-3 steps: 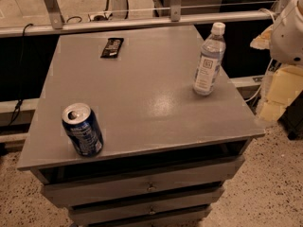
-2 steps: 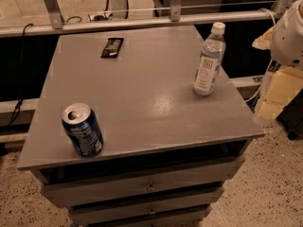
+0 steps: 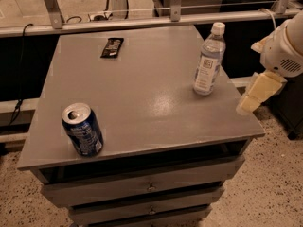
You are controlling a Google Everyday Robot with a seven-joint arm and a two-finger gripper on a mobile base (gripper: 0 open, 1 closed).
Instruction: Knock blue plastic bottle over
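Observation:
The blue plastic bottle stands upright near the right edge of the grey cabinet top. It is clear and bluish, with a white cap and a white label. My gripper hangs off the right edge of the cabinet, to the right of the bottle and a little nearer the camera, apart from it. Its cream-coloured fingers point down and to the left. The white arm housing sits above them at the frame's right edge.
A blue drink can stands upright near the front left corner. A flat black wrapper lies at the back left. A metal rail runs behind the cabinet. Drawers are below the top.

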